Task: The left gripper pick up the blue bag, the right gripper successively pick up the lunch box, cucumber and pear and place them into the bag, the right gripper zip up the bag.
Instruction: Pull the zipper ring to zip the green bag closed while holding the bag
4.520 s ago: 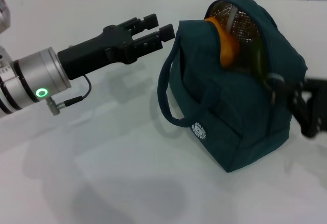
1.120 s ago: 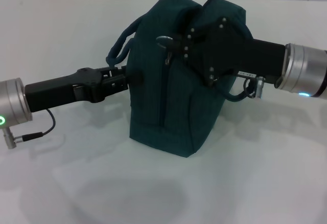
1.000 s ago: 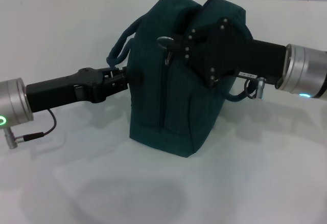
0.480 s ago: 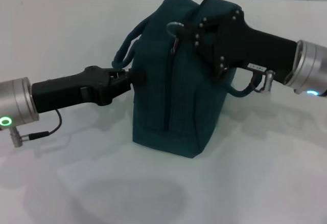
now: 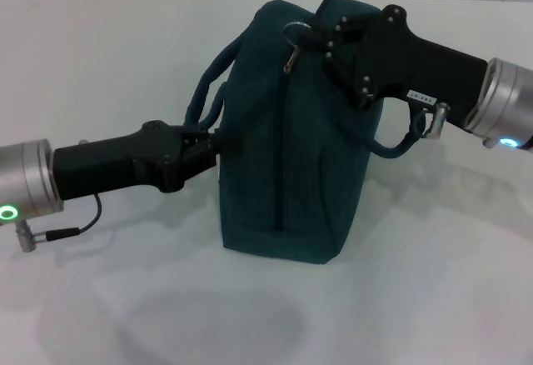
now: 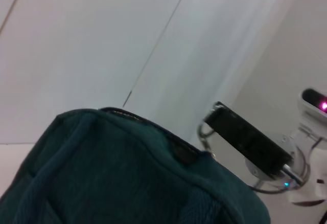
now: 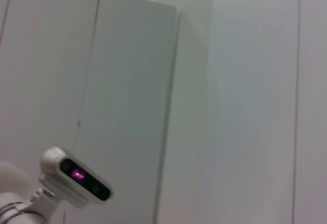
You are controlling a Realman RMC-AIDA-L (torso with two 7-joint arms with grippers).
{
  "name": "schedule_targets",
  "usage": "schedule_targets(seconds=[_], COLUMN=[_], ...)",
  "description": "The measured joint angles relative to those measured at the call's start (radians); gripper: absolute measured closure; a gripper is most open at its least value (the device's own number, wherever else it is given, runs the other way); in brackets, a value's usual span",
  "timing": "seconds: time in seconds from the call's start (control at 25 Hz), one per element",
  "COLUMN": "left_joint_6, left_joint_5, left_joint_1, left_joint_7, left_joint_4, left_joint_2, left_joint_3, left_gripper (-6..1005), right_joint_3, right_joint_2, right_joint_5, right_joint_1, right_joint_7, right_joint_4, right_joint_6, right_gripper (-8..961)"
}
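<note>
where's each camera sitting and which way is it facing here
Head view: on the robot's head, looking down at the blue bag; shows left gripper and right gripper.
Left wrist view: on the left wrist, looking over the bag top toward the right arm.
Right wrist view: on the right wrist, facing wall panels; no jaws shown.
Shared: bag, head and left wrist.

bag: matt woven teal cloth
ring at bag's top: shiny metal
right hand: matt black plastic
desk: smooth white, faint sheen
</note>
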Motion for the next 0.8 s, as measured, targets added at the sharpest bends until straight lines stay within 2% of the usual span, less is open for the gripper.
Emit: schedule_targets(seconds=[0.2,0.8], left_joint_6=[0.003,0.004], left_joint_5=[0.007,0.009], left_joint_1=[-0.002,-0.007], left_joint_7=[0.006,0.009], left_joint_4=[-0.003,-0.017], left_joint_2=[0.0,-0.003], left_joint_3=[0.011,0.013], left_gripper=[943,944], right_joint_3=[0.0,0.001], right_joint_2=[0.0,-0.001], right_joint_5=[0.004,0.06], right_joint_1=[0.0,0.011], right_joint_7=[0.025,0.403], right_joint_4=[0.001,0.0], right_joint_6=[0.036,0.071], right_gripper=[939,938])
